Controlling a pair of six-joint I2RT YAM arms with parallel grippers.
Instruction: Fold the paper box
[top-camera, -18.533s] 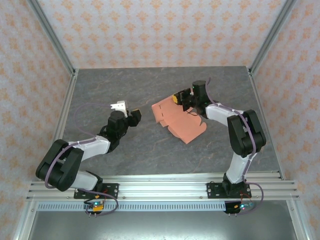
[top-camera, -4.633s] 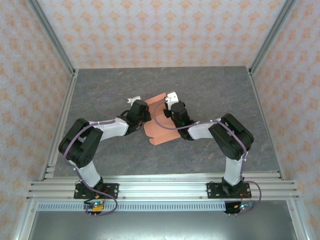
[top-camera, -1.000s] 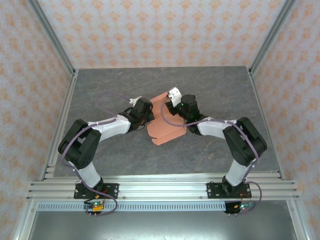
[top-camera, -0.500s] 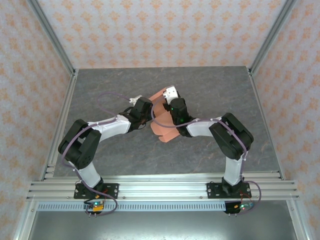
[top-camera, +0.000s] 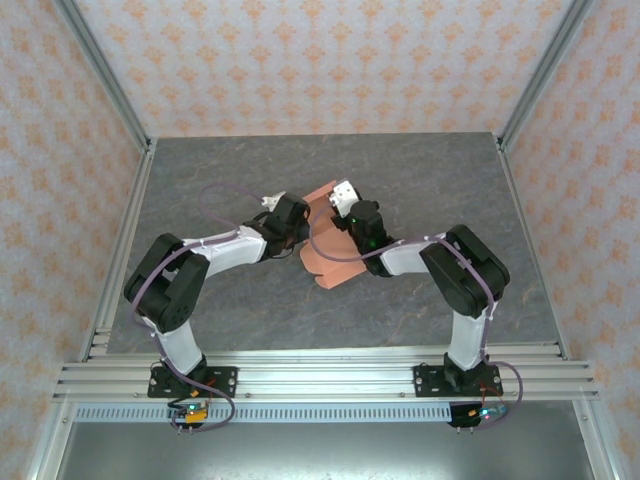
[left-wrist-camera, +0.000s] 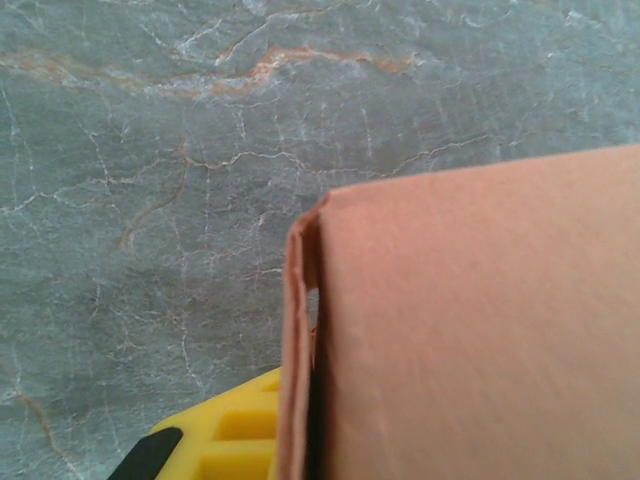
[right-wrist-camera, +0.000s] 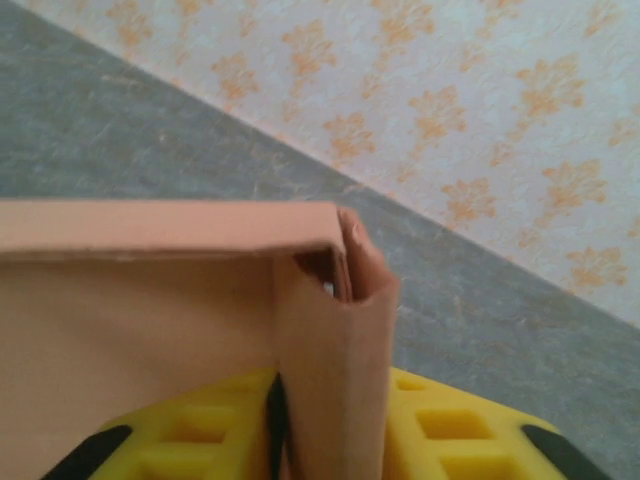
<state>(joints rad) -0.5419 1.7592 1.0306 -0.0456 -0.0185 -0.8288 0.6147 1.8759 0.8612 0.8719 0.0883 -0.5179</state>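
The paper box (top-camera: 330, 268), a salmon-orange sheet of thin card partly folded, lies near the middle of the grey marbled table (top-camera: 220, 165), one flap lifted toward the far side. The left end effector (top-camera: 297, 228) meets its left edge; seen from the left wrist, a doubled fold of the card (left-wrist-camera: 300, 350) sits tight against one yellow pad (left-wrist-camera: 240, 440), the other pad hidden behind the sheet, so the grip looks nearly closed on it. The right end effector (top-camera: 345, 215) reaches in from the right, and its wrist camera shows an upright folded flap (right-wrist-camera: 330, 350) between two opening yellow pads (right-wrist-camera: 450, 430). Orange-patterned walls (top-camera: 320, 60) enclose the table beyond.
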